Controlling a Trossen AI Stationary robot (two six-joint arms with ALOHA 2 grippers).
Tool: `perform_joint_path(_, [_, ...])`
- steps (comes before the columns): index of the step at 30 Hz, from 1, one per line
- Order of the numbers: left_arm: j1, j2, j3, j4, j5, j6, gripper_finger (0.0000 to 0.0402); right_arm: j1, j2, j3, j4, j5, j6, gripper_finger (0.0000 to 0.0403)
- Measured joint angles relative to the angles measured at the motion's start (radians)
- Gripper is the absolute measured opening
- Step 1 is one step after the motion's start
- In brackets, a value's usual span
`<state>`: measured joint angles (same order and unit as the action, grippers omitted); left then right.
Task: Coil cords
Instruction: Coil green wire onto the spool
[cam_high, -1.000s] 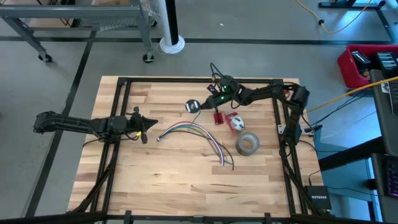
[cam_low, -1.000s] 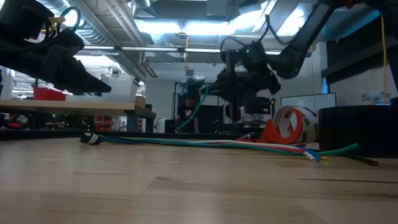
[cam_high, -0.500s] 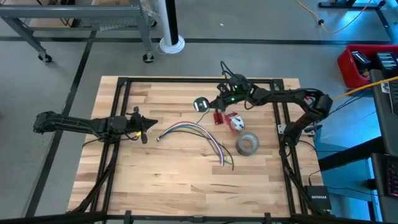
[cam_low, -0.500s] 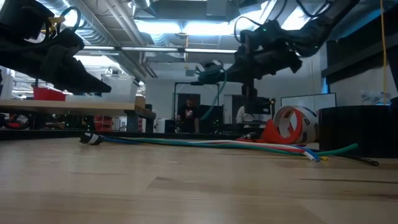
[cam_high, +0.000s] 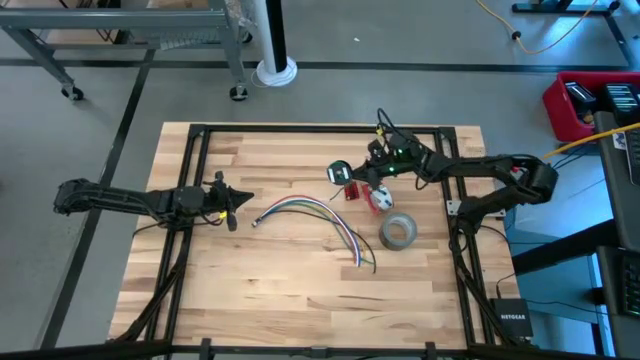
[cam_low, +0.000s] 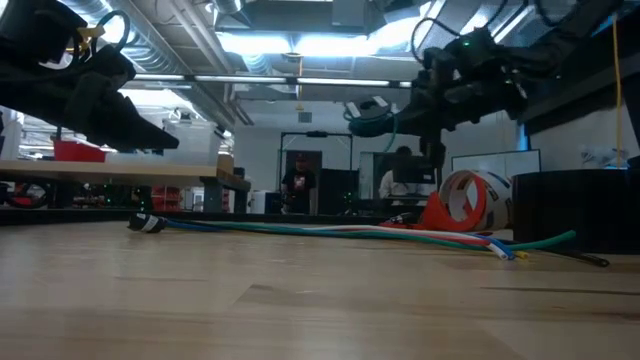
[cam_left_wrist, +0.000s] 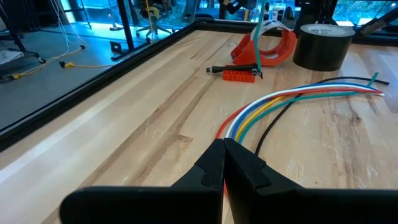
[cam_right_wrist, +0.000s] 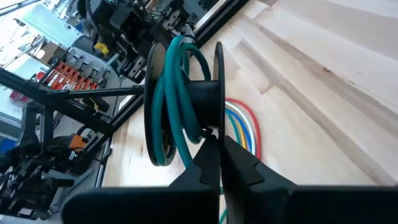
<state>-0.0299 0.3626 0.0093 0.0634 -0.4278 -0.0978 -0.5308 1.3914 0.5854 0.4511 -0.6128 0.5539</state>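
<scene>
Right tool (cam_high: 352, 176) hangs over the desk (cam_high: 260, 290) far side, clenched on a black spool (cam_right_wrist: 186, 102) w/ green wire (cam_right_wrist: 171, 93) wound round it, held up off the wood. Multicoloured cord bundle (cam_high: 315, 215) lies loose mid-desk, one end fanned out near the grey tape roll (cam_high: 398, 232). Red-and-white pieces (cam_high: 375, 195) sit just beside the spool. Left tool (cam_high: 238, 200) waits at the desk's left, clenched, empty, tips close to the bundle's near end.

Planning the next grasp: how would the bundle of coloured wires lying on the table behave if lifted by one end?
The bundle of coloured wires would probably droop: its strands are thin and already curve across the table. The loose ends fan apart, so they may splay further. It looks light and would likely drag rather than roll.
</scene>
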Motion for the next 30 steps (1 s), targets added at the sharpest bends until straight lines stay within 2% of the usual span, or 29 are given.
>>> perform_joint_path(5, [0.0,0.0,0.0,0.0,0.0,0.0,0.0,0.0,-0.131,-0.114,0.004,0.009,-0.009,0.0001])
perform_joint_path(10, [0.0,0.0,0.0,0.0,0.0,0.0,0.0,0.0,-0.318,-0.242,0.002,0.083,-0.002,0.0001])
perform_joint_path(15, [0.0,0.0,0.0,0.0,0.0,0.0,0.0,0.001,-0.463,-0.323,0.004,0.089,0.094,0.0001])
perform_joint_path(19, [0.0,0.0,0.0,0.0,0.0,0.0,0.0,0.019,-0.468,-0.327,0.003,0.061,0.149,0.0001])
perform_joint_path(23, [0.0,0.0,0.0,0.0,0.0,0.0,0.0,0.111,-0.442,-0.327,0.033,0.064,0.175,0.0001])
perform_joint_path(30, [0.0,0.0,0.0,0.0,0.0,0.0,0.0,0.353,-0.296,-0.315,0.166,0.198,0.198,0.0001])
